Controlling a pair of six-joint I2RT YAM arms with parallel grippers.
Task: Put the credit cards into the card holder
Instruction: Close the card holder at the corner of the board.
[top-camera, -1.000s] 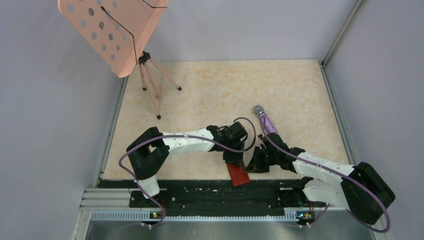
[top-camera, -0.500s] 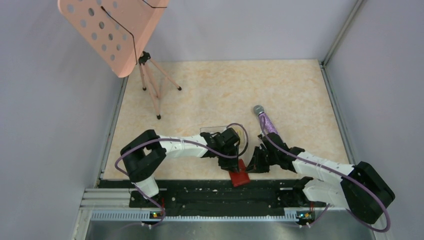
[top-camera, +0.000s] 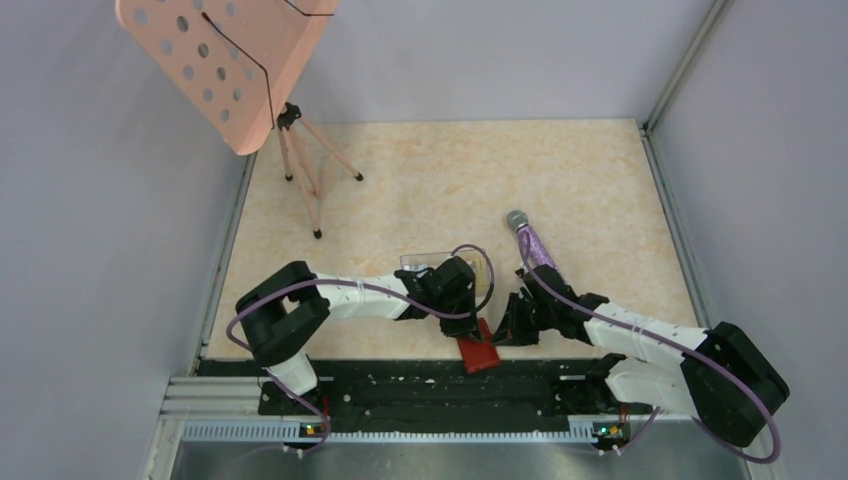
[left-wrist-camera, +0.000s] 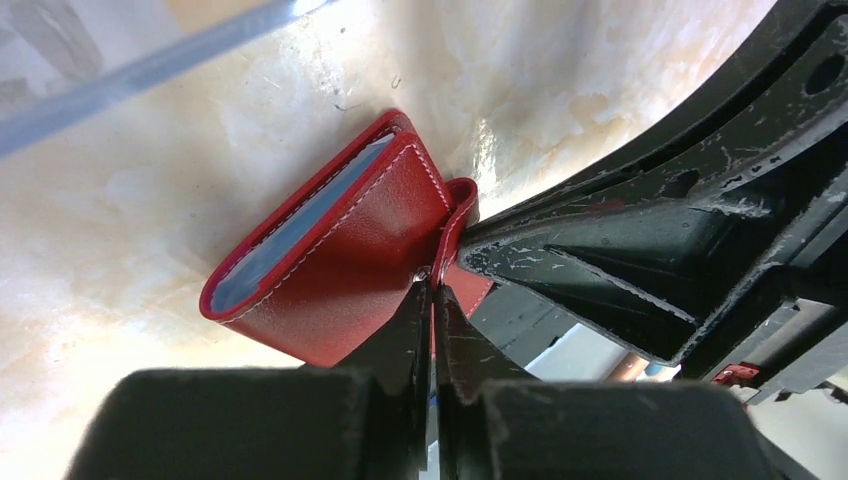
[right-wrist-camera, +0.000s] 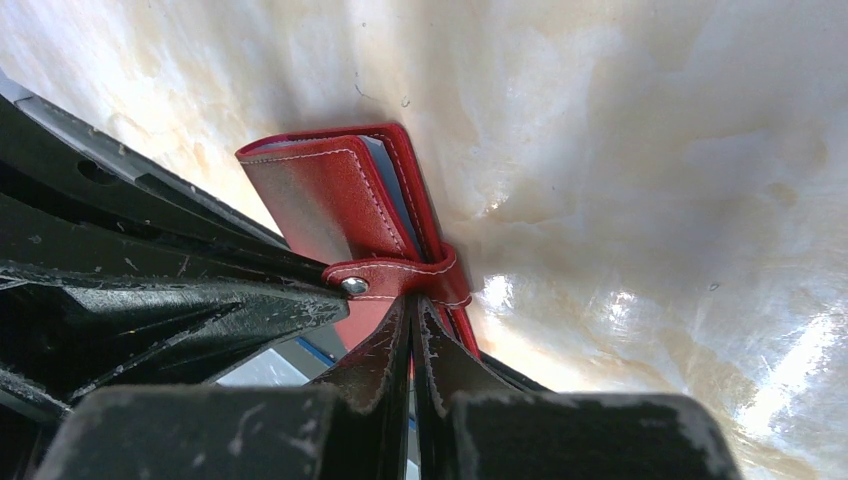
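Left arm has swung back toward its own side over the last second, with the wrist pulled in closer to the base. That uncovers a flat pale rectangle (top-camera: 424, 260) lying on the table (top-camera: 560, 180) just behind the wrist. Might be one of the cards, honestly too small to call.

Right now the left gripper (left-wrist-camera: 432, 292) has both fingers squeezed together with only a hairline between them. The tips are clamped on the strap (left-wrist-camera: 458, 205) of the red card holder (left-wrist-camera: 340, 260), right next to the little metal snap (right-wrist-camera: 352, 286). The right gripper (right-wrist-camera: 412, 302) comes in from the other side, fingers fully together, pinching that same strap. So the two grippers are pretty much nose to nose with the holder caught between them.

The card holder sits at the near edge of the table, between the two wrists. A pale blue card (left-wrist-camera: 300, 225) is tucked inside it, with only its edge showing along the open side.

Also around: a purple microphone (top-camera: 530, 243) lying on the table just behind the right arm, and a pink music stand (top-camera: 230, 70) way off in the far left corner.
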